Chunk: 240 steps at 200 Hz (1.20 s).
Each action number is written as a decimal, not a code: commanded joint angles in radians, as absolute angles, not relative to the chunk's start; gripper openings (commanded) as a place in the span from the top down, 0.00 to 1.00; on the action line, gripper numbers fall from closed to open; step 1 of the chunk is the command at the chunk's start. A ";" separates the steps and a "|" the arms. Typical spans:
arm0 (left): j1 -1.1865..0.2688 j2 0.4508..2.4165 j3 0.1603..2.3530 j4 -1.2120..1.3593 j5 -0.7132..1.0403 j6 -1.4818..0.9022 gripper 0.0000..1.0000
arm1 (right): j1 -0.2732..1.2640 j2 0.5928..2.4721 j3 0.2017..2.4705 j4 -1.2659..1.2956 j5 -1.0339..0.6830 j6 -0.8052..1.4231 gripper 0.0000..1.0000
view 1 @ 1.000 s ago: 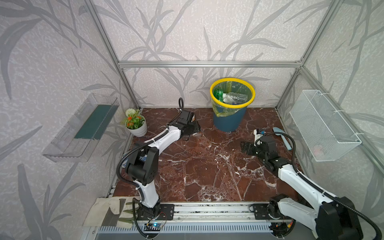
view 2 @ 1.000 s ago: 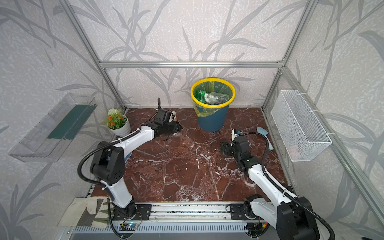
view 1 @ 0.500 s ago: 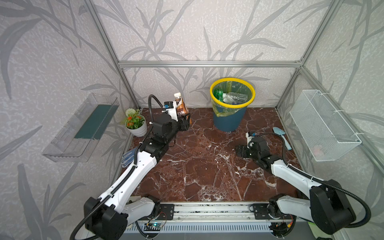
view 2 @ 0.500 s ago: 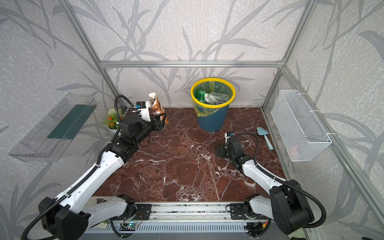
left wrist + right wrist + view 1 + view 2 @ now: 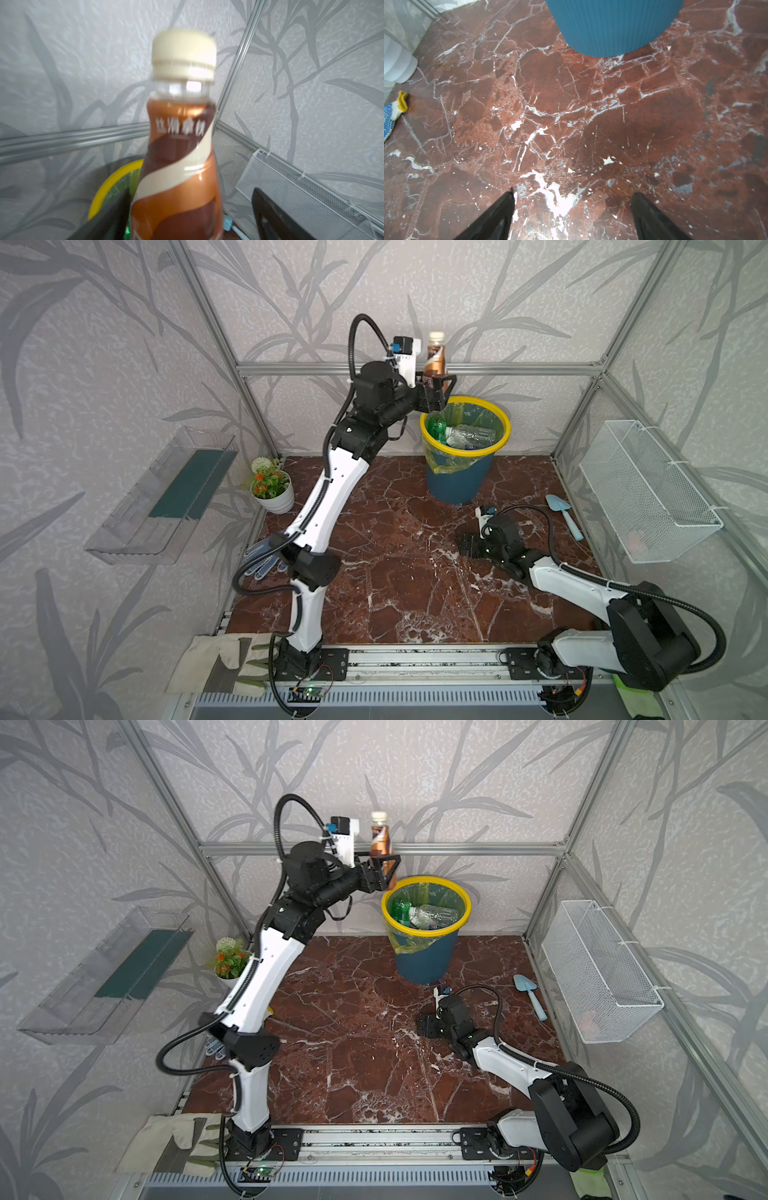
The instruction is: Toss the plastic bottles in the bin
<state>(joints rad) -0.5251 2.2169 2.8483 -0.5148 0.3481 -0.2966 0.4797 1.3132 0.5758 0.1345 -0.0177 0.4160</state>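
Bottle of glossy brown plastic, cream-capped and waisted, stands upright between the wide-spread jaws of the left gripper, with a gap on one side, just above the yellow rim of the round, ribbed blue bin. Crumpled clear and green bottles lie inside. The right gripper, jaws parted and empty, hangs over the veined red marble floor.

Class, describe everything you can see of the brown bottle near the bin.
The brown bottle looks plastic: cream cap, clear neck, brown-and-copper label with a cream swirl and white characters. It stands upright between the left gripper's spread fingers, raised above the bin's yellow rim; one finger stands clearly apart from it.
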 commanded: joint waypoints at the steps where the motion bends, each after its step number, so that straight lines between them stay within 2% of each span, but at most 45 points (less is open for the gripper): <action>1: -0.528 2.281 3.078 -0.911 0.393 -0.248 0.01 | 0.488 1.267 0.572 0.144 0.008 0.422 0.10; 15: -0.530 2.159 2.898 -0.867 0.351 -0.205 0.01 | 0.488 1.254 0.559 0.134 0.017 0.416 0.10; 38: -0.528 1.887 2.430 -0.664 0.271 -0.160 0.01 | 0.488 1.257 0.554 0.142 0.022 0.413 0.10; 59: -0.527 1.656 2.056 -0.459 0.089 -0.156 0.01 | 0.487 1.281 0.562 0.163 0.006 0.419 0.10; 95: -0.465 1.383 1.660 -0.343 -0.088 -0.165 0.01 | 0.489 1.315 0.594 0.164 0.001 0.406 0.10; 133: -0.288 1.146 1.296 -0.289 -0.176 -0.279 0.01 | 0.485 1.305 0.618 0.128 0.035 0.372 0.10; 164: -0.185 1.037 1.111 -0.287 -0.203 -0.348 0.02 | 0.474 1.294 0.635 0.089 0.053 0.361 0.10; 188: -0.146 1.035 1.071 -0.299 -0.173 -0.369 0.02 | 0.465 1.193 0.687 0.038 0.090 0.322 0.10; 215: -0.139 1.052 1.091 -0.336 -0.135 -0.360 0.03 | 0.465 1.126 0.898 -0.132 0.190 0.229 0.10; 240: -0.137 1.046 1.095 -0.361 -0.120 -0.351 0.03 | 0.463 1.170 1.114 -0.248 0.356 0.179 0.10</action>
<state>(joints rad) -0.1417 1.0576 1.0668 -0.3336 -0.1432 -0.3435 0.4679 1.1648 0.9524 -0.1204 0.1791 0.2607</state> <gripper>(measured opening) 0.973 0.902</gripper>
